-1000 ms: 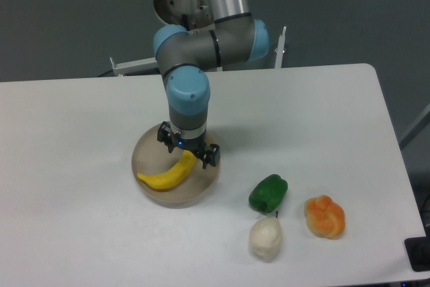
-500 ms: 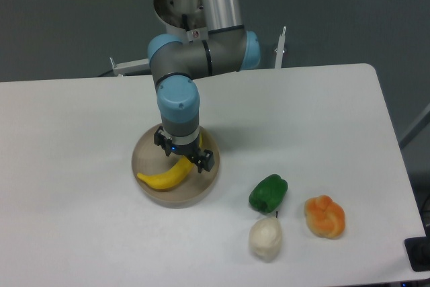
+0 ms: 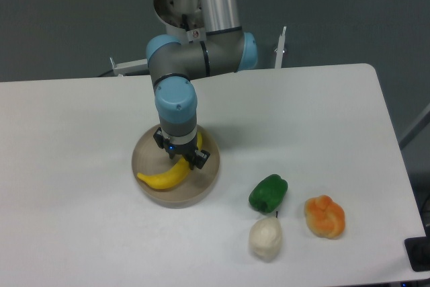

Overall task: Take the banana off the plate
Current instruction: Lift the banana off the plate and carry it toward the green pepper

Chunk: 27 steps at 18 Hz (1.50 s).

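The yellow banana (image 3: 161,178) lies across the front half of the round beige plate (image 3: 203,183), its left tip pointing toward the plate's left rim. My gripper (image 3: 181,150) has come straight down over the banana's upper right end. The jaws stand open, one finger on each side of the fruit. That end of the banana is partly hidden under the gripper body. The banana still rests on the plate.
A green pepper (image 3: 269,192) sits to the right of the plate. A white garlic-like piece (image 3: 266,238) lies just in front of the pepper. A lumpy orange item (image 3: 325,216) is farther right. The table's front edge runs close below them.
The gripper has moved a little left and down onto the banana's right end, and its fingers look slightly closer together. The banana and plate have not moved.
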Each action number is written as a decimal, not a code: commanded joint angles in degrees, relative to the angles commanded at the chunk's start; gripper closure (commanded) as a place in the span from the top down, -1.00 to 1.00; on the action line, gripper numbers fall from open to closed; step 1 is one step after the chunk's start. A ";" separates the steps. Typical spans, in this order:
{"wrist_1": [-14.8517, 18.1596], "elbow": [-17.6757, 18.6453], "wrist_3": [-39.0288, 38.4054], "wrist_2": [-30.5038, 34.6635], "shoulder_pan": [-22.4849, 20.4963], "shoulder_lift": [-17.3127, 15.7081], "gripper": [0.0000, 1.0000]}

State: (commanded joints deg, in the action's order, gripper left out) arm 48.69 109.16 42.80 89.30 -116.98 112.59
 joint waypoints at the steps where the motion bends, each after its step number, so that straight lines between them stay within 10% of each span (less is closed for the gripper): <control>1: 0.00 -0.17 0.00 0.00 0.00 0.00 -0.35; 16: 2.10 -6.32 10.01 0.18 -9.65 -5.71 -0.43; 27: 10.46 -18.71 29.17 0.26 -21.44 -5.28 -0.43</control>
State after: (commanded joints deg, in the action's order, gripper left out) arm 59.15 90.45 71.97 89.56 -138.42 107.31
